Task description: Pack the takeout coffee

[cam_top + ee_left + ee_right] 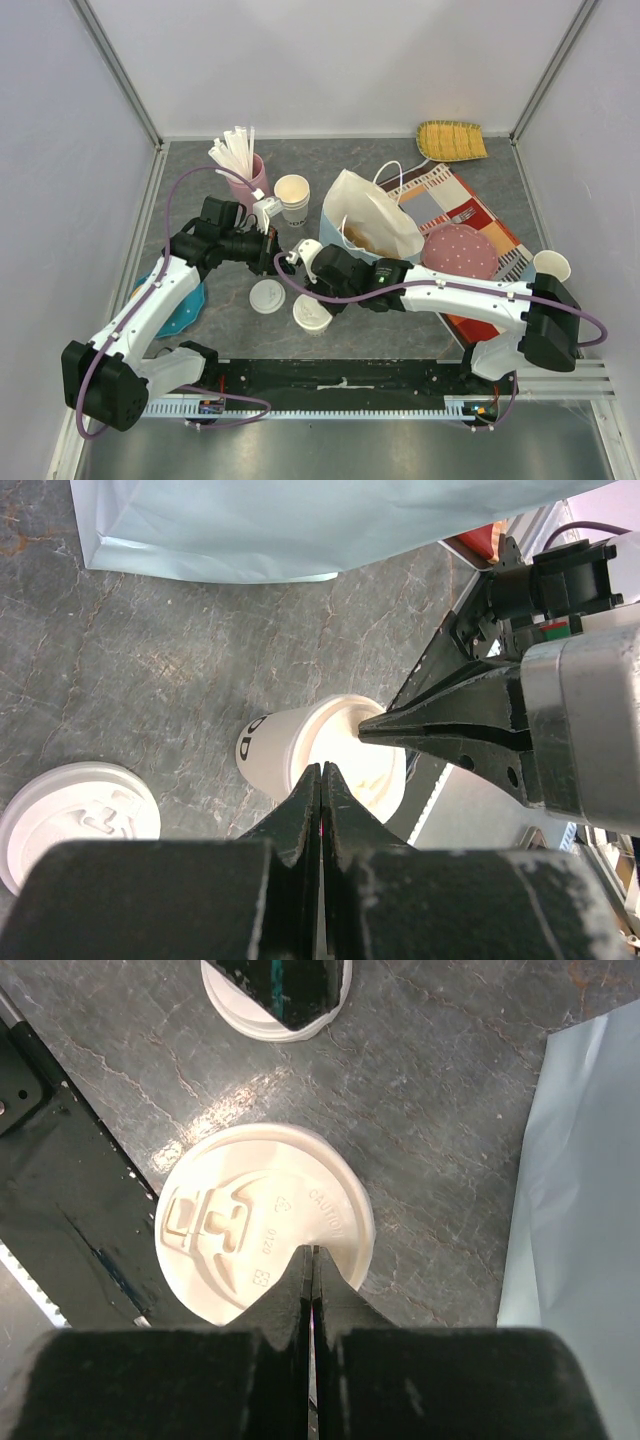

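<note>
The takeout coffee [312, 313] is a small white paper cup with a white lid, standing near the table's front edge. From above its lid [250, 1230] shows embossed lettering. My right gripper [313, 1252] is shut with nothing in it, tips over the lid's near rim; contact is unclear. In the left wrist view the cup [290, 750] stands just beyond my shut, empty left gripper [322, 770], and the right gripper's fingers [440, 730] reach over it. The left gripper [277, 268] hangs above a loose flat lid [267, 296]. A white paper bag [370, 225] stands open behind.
A stack of lidless cups [292, 195] and a pink cup of straws [243, 170] stand at the back left. A pink plate [460, 250] lies on a striped mat, a blue plate [188, 305] under the left arm, another paper cup [552, 265] far right. A black rail [340, 375] edges the front.
</note>
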`<state>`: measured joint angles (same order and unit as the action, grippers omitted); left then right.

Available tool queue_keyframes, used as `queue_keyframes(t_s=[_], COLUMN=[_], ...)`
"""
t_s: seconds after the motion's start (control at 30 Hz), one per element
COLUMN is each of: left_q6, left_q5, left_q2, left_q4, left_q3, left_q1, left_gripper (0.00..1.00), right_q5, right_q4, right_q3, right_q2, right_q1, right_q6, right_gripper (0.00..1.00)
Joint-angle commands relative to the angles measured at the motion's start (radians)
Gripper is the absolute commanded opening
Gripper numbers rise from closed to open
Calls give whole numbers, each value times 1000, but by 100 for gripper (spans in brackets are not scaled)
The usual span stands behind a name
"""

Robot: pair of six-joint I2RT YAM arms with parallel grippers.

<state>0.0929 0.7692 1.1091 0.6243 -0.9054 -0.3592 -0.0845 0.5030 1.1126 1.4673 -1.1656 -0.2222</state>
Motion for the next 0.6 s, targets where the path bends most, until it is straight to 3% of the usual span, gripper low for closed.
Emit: queue_keyframes(t_s=[0.0, 0.13, 0.17, 0.2, 0.23, 0.3, 0.33, 0.4, 0.43, 0.57], left_q6=[25, 24, 24, 22, 22, 22, 21, 18, 15, 8], left_q5=[24, 24, 22, 21, 18, 4, -2, -48, -65, -172], left_q2=[-12, -18, -18, -23, -28, -38, -40, -51, -61, -87], left_q4=[-35, -37, -37, -37, -37, -37, -37, -37, -37, -37], left_q3=[-15, -15, -15, -15, -16, -15, -13, -13, -13, -9], left_q1=[8, 16, 22, 26, 31, 49, 57, 84, 95, 163], left_gripper=[2, 2, 2, 2, 2, 2, 3, 11, 23, 53], right_q5=[0, -9, -12, -18, -26, -58, -72, -115, -121, -170], right_q4=[22, 48, 60, 65, 69, 86, 92, 111, 114, 144], right_q3=[24, 95, 110, 139, 153, 193, 207, 246, 259, 305], right_q2=[7, 2, 5, 7, 8, 16, 19, 36, 44, 90], right_q1=[-3, -3, -6, -9, -19, -35, -61, -94, -123, -175], right_q6=[-2, 18, 21, 23, 23, 23, 20, -6, -19, -95], right_gripper=[0, 0, 4, 10, 25, 41, 53, 59, 66, 77])
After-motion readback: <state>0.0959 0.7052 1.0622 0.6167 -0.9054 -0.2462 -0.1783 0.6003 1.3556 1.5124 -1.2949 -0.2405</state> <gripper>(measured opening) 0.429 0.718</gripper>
